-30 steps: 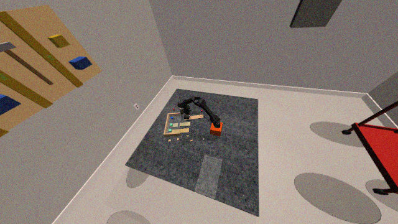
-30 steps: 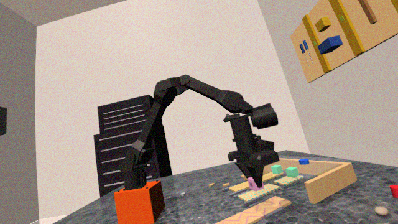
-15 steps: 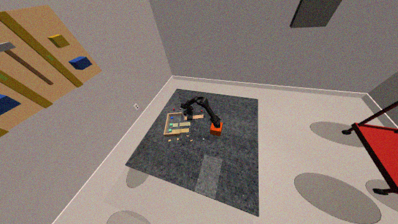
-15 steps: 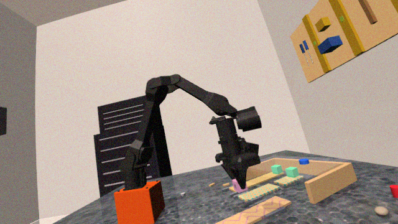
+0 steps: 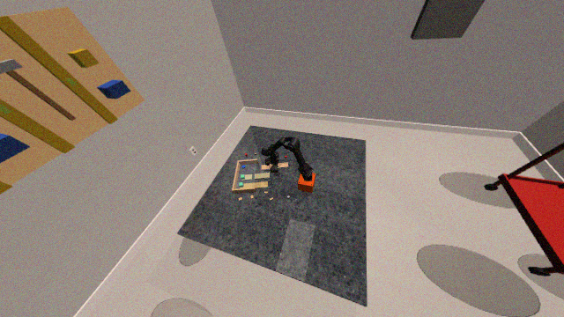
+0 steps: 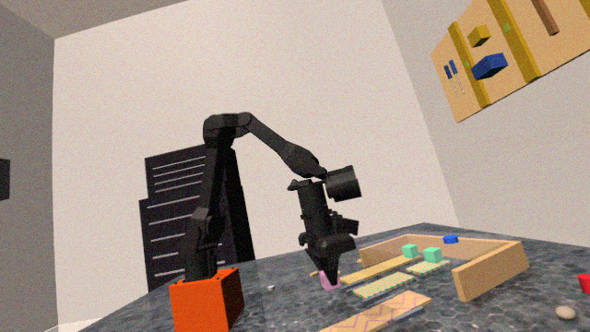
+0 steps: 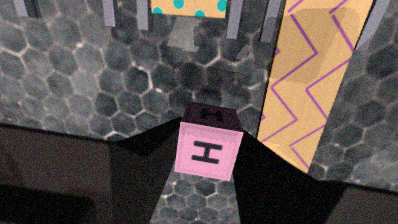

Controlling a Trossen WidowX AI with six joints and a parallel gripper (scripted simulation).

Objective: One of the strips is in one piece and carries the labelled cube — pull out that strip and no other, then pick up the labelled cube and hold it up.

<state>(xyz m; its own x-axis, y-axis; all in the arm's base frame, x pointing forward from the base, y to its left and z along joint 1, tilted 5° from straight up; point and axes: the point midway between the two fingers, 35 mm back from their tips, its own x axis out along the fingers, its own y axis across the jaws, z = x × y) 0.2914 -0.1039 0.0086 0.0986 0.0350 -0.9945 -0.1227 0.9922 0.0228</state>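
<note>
My gripper [image 5: 274, 170] [image 6: 333, 282] [image 7: 208, 128] is shut on the pink cube [image 6: 327, 280] [image 7: 207, 151] labelled H. The cube is off the strips, with dark mat below it in the wrist view. The zigzag strip [image 6: 392, 312] [image 7: 312, 75] lies bare to the right of the cube in the wrist view and reaches nearer the arm's base than the other strips. The dotted strip [image 6: 384, 285] [image 7: 190, 6] lies beside it, with a gap before a separate dotted piece [image 6: 425, 267] that carries a green cube [image 6: 432, 254]. A yellowish strip [image 6: 378, 270] has another green cube [image 6: 409, 251] at its far end.
A low wooden wall [image 6: 490, 272] [image 5: 236, 176] runs around the far ends of the strips. A blue disc [image 6: 450, 239] is near it. A red cup [image 6: 584, 282] and a beige stone [image 6: 565, 312] lie outside. The orange base [image 6: 203, 300] [image 5: 306, 183] carries the arm.
</note>
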